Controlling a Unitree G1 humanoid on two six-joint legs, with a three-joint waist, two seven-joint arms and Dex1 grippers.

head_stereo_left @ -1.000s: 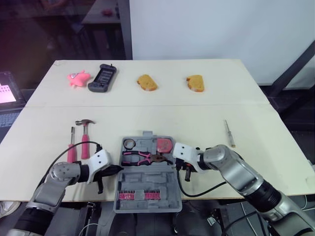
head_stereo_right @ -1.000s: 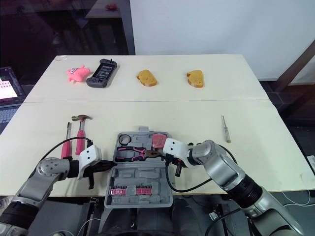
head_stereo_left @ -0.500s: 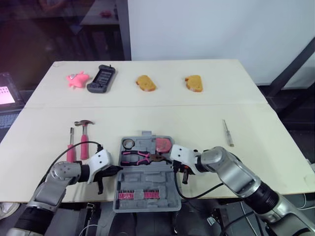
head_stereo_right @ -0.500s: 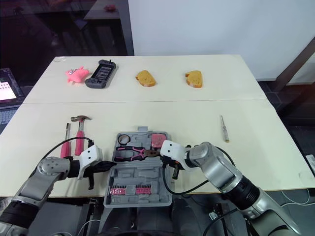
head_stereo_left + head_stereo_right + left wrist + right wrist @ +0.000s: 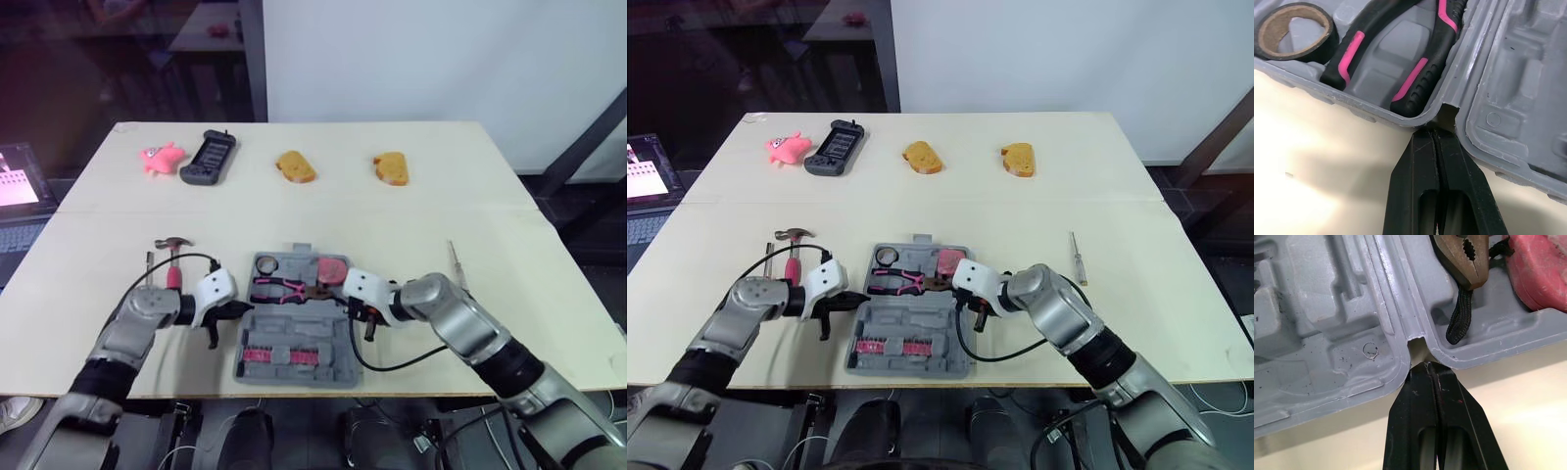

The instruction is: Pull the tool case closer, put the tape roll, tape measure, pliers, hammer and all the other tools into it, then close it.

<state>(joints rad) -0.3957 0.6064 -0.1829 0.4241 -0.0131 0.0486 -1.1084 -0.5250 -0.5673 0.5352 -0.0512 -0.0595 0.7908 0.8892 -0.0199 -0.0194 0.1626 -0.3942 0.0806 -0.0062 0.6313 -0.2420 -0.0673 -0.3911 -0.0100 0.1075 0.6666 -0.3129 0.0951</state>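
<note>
At the counter's (image 5: 441,196) near edge lies the open tool case (image 5: 294,354), hinge running left-right. Inside: one pliers (image 5: 279,289), nose pointing right, one tape roll (image 5: 265,262), one tape measure (image 5: 333,267). The left tool (image 5: 1434,132) and right tool (image 5: 1426,364), both closed tight and empty, meet the hinge notches.

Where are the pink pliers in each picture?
Left eye view: pliers in the tool case's far half, below tape roll and tape measure.
Right eye view: pliers, same spot.
Left wrist view: pliers' handles beside the tape roll.
Right wrist view: pliers' head beside the tape measure.
Landmark: the case's hinge notch.
</note>
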